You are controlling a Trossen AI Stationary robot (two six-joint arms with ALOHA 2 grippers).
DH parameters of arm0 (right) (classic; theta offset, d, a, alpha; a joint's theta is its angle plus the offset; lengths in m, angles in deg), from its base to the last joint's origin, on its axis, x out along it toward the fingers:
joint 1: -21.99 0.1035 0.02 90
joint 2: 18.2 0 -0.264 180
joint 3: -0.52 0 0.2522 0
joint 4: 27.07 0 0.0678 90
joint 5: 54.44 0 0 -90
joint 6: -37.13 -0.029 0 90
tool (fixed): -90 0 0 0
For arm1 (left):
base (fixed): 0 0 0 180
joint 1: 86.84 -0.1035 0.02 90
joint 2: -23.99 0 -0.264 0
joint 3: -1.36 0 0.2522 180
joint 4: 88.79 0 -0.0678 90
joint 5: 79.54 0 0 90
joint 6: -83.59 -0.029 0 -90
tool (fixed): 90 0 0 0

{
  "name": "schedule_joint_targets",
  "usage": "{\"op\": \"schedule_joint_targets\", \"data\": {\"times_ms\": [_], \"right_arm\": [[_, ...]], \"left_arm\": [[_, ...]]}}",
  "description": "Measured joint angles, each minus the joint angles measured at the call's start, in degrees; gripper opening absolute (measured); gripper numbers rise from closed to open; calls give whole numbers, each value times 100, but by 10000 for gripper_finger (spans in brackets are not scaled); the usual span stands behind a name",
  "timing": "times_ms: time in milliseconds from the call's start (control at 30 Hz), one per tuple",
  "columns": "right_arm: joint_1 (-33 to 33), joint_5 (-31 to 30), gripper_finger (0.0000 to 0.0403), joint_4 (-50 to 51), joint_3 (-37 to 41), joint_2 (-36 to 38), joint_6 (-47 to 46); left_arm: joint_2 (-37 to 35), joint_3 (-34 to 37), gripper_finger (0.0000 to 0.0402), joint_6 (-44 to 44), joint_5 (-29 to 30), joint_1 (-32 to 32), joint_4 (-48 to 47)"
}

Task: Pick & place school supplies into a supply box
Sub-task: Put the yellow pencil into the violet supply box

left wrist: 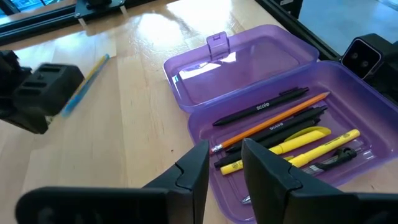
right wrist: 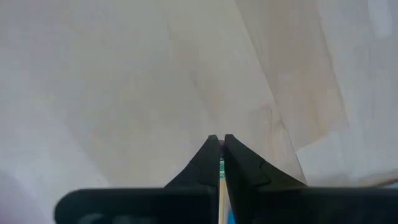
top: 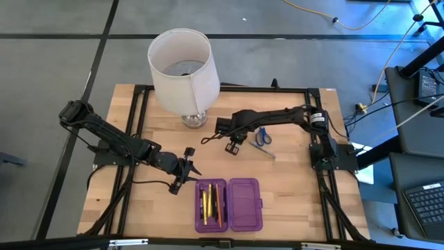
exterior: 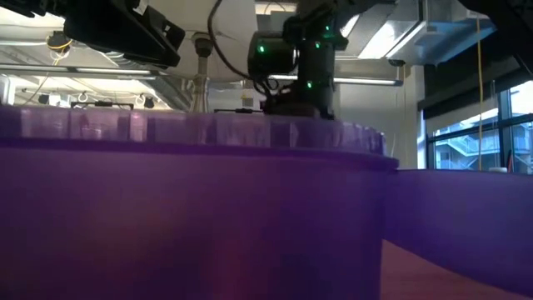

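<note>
Pencil [right wrist: 221,180] seemingly pinched in right pincer [right wrist: 221,142].

The open pencil case [top: 229,204] lay at the table's [top: 291,201] front edge, pens and pencils [top: 211,203] in its left half; scissors [top: 261,137], apparently, lay behind it, right of the lamp [top: 182,69].

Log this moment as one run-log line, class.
left gripper: open, beside case | right gripper: shut on pencil | scissors: on table
</note>
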State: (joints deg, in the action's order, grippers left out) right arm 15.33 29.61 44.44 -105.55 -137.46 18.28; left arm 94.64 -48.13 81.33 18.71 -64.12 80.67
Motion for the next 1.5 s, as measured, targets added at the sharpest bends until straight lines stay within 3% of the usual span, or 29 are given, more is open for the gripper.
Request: {"op": "schedule_joint_targets", "data": {"times_ms": [300, 533, 733, 867, 1200, 1500], "right_arm": [[217, 30, 16, 415, -927, 11, 407], [567, 46, 16, 1110, -2161, 13, 626], [1149, 48, 16, 1040, -3253, 23, 957], [1779, 45, 16, 819, -3616, 30, 1847], [3516, 46, 16, -569, -3250, 19, 4683], [4074, -349, 16, -2980, -1509, 13, 6570]], "left_arm": [[0, 0, 92, 2, 0, 0, 0], [0, 0, 89, 2, 0, 1, 0], [0, 0, 89, 2, 0, 0, -4], [0, 2, 91, 2, 0, 0, -48], [-2, 4, 91, 2, 0, 0, -305], [-2, 4, 89, 2, 101, 0, -330]]}}
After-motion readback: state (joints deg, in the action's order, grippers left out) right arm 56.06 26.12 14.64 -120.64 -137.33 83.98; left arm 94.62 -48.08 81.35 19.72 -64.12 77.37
